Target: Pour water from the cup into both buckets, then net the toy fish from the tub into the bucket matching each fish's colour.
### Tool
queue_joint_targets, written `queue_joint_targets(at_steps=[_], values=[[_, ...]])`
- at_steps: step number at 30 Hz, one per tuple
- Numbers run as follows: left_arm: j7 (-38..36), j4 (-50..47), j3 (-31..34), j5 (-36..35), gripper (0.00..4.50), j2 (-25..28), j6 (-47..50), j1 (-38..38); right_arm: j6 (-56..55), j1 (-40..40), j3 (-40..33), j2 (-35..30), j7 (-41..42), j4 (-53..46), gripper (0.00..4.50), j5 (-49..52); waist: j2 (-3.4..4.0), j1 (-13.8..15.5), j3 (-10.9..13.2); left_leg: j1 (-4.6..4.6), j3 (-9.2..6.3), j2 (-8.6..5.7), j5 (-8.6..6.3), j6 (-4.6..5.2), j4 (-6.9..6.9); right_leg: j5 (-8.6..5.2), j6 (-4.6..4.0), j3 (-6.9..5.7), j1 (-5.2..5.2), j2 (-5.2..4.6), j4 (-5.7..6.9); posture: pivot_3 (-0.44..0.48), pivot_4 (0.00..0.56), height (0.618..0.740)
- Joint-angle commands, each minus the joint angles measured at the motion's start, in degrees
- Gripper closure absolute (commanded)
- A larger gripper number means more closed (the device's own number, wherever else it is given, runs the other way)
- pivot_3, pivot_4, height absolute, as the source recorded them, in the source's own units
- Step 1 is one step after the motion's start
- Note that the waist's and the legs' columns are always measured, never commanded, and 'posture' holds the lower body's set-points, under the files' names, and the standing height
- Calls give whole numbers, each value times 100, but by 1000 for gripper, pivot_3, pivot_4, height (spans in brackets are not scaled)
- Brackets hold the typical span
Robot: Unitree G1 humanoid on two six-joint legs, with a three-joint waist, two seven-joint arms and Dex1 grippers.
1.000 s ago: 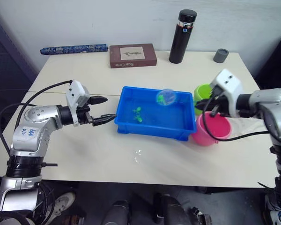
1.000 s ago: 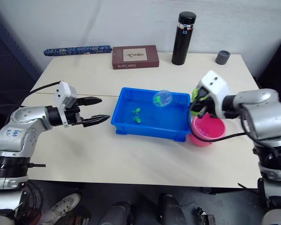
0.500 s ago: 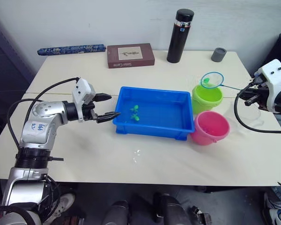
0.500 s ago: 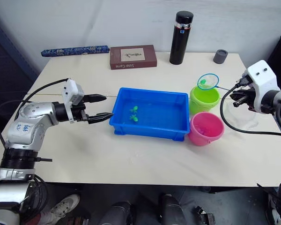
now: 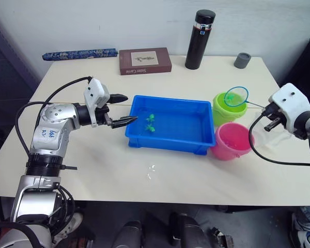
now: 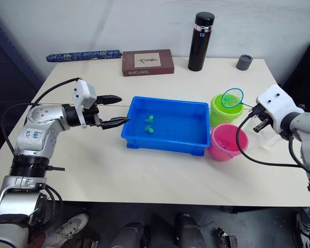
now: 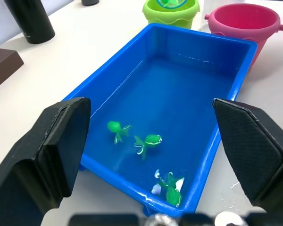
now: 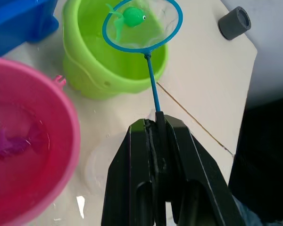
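Right wrist view shows the right tool clamped on the net by its thin, likely whippy handle; a light green fish sits in the mesh over the green bucket. Left tool gapes empty by the tub.

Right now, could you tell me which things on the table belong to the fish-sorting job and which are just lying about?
Belong to the job:
net, held by the right gripper
green fish in the net
green bucket
pink bucket
blue tub

Lying about:
black thermos
brown box
small grey cup
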Motion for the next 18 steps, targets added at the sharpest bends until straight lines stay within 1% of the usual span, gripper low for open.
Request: queue_joint_targets(at_steps=[1, 4, 9, 18], values=[[-69, 84, 42, 9, 53, -38, -142, -156, -331, 187, -94, -138, -270, -526, 4500, -367, 0, 4, 0, 0, -1, 0, 0, 0, 1, 0, 0, -1, 0, 1, -2, 0, 150, 739], [-109, 196, 37, 41, 53, -68, -198, -211, -613, 386, 77, -220, -402, -742, 4500, -738, 0, 2, 0, 0, 0, 0, 0, 0, 3, 0, 0, 0, 0, 1, -2, 0, 150, 739], [-173, 318, 10, 65, 53, -106, -268, -266, -1317, 574, 527, -404, -759, -843, 4500, -1711, 0, -2, 0, 0, 1, -1, 0, 0, 3, 0, 0, 0, 0, 1, -2, 0, 150, 739], [-202, 323, -2, 72, 53, -122, -281, -256, -1789, 343, 1194, -434, -941, -456, 4500, -3059, 0, -2, 0, 0, 2, -1, 0, 0, 5, 0, 0, 1, 0, 3, -2, 0, 150, 739]])
